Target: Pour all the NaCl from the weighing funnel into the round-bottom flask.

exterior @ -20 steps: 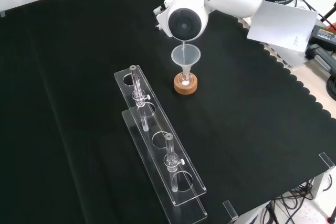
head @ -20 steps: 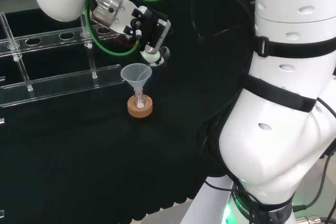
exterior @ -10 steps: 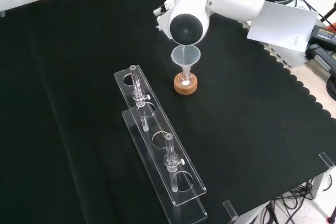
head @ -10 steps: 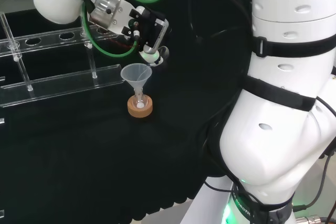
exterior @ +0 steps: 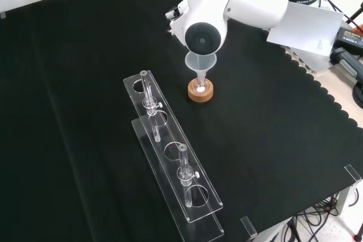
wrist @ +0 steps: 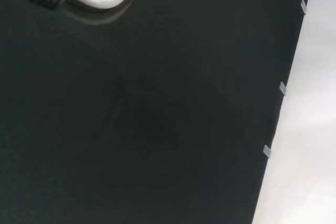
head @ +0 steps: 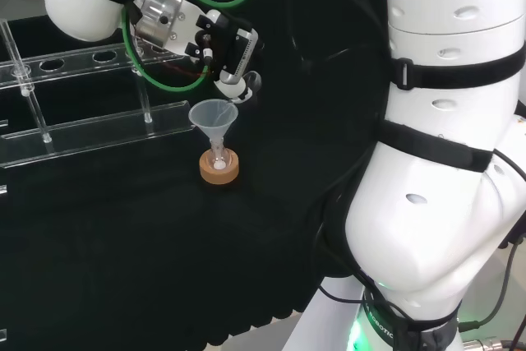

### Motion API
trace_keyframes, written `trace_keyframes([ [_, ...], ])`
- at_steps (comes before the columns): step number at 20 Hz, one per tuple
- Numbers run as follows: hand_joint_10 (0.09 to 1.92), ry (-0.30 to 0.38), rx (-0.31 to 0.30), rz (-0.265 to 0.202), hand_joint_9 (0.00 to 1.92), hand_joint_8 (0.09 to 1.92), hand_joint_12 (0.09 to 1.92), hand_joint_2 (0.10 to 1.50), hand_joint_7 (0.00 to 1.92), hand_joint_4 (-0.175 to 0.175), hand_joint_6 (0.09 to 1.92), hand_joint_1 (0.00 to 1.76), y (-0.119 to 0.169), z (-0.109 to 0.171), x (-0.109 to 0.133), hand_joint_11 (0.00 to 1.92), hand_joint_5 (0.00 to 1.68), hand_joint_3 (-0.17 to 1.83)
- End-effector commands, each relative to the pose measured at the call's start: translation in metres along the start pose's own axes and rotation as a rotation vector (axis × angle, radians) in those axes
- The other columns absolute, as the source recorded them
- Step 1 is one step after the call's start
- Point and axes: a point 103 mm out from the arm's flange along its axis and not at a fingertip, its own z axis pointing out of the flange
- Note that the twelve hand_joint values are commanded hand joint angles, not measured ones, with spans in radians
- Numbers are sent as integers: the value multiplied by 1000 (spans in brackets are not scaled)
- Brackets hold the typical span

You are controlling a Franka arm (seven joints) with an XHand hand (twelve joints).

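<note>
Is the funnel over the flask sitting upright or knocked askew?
Upright. In the head view the funnel stands with its stem straight down into the flask on the cork ring, mouth facing up; the front view agrees.

Hand [head: 233, 53] tilted downward, fingers curled in a grip

Black cloth, pale ware, tan cork

The cloth [exterior: 85, 83] is plain black; the cork stand [head: 219, 168] is tan, the funnel [head: 214, 114] above it milky clear, white grains in the flask [exterior: 199, 88]; the hand [head: 230, 47] is black and white; green cables [head: 156, 71] loop at its nine o'clock.
</note>
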Motion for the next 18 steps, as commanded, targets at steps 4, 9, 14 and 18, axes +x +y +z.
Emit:
trace_keyframes([
  [4, 355, -24, 3, 9, 871, 670, 1048, 685, 527, 175, 710, 1116, -2, -3, -1, 785, 1244, 626],
  [9, 356, -35, 3, 7, 870, 670, 1048, 684, 526, 175, 710, 1116, -3, -5, 1, 784, 1244, 626],
  [14, 356, -58, 4, 9, 868, 669, 1049, 684, 524, 175, 710, 1116, -3, -8, 4, 784, 1245, 626],
  [18, 357, -74, 3, 14, 868, 669, 1049, 684, 522, 175, 709, 1116, -4, -11, 5, 783, 1245, 626],
])
